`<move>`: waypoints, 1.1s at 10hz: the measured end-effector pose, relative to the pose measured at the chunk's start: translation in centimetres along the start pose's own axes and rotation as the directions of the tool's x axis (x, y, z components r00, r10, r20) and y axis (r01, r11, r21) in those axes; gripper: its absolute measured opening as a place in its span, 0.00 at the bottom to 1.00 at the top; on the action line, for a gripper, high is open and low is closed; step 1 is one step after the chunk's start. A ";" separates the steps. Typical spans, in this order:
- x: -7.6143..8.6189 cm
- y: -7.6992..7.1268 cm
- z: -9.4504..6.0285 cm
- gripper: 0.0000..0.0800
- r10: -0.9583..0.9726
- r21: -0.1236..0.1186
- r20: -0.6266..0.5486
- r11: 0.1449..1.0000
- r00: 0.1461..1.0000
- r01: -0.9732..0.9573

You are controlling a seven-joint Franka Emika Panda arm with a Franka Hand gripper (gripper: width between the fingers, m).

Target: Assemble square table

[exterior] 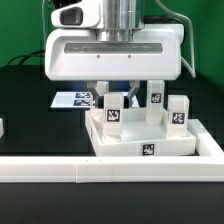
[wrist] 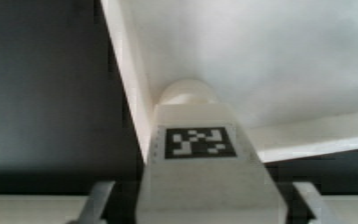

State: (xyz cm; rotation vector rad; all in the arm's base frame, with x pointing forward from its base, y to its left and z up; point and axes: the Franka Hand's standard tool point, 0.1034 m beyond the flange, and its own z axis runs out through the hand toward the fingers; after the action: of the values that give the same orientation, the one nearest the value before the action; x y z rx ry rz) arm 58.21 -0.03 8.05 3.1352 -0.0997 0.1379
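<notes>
Wrist view shows pincer (wrist: 197, 192) fingers flanking a tagged leg (wrist: 197, 135), contact unclear, tabletop (wrist: 282, 70) blurred

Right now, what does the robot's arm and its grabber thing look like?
The end effector has a wide white boxy body with rounded corners and a grey band across the upper middle of its front. Two slim fingers hang below it, grey with black pads at the tips. Above it sits a shiny grey metal cylinder. A white, rounded part with a dark lens-like patch is mounted beside that cylinder.
</notes>
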 end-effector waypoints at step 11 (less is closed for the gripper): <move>0.1 -0.7 0.4 0.36 0.849 0.015 -0.011 0.528 0.528 -0.849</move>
State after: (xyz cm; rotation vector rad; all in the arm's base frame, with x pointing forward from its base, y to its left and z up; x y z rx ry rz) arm 58.34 0.70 7.64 2.7345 -1.6359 0.1512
